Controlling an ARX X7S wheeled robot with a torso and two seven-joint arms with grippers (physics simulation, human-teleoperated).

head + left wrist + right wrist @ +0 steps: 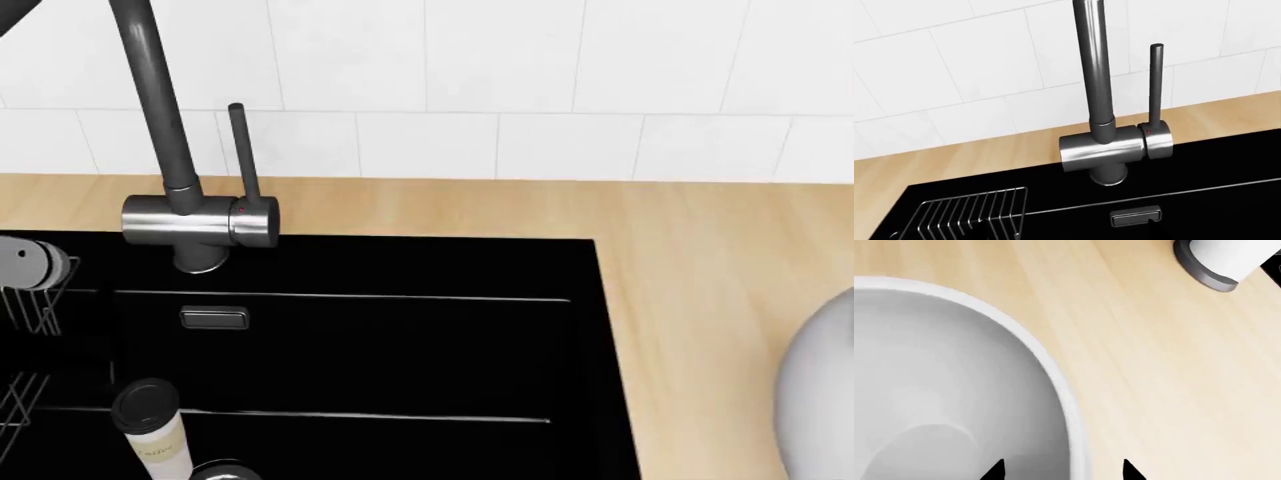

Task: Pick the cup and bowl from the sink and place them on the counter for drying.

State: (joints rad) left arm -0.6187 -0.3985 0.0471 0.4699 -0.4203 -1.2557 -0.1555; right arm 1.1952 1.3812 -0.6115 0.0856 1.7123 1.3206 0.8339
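Bright, even light fills all three views with barely any shadow. The faucet [1102, 150] shows soft highlights; the bowl [941, 390] interior shades gently grey.

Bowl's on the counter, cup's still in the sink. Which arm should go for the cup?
Left, probably. The cup lies at the sink's left end, and the left wrist camera already looks over that side. The right pincer straddles the bowl's rim over the counter.
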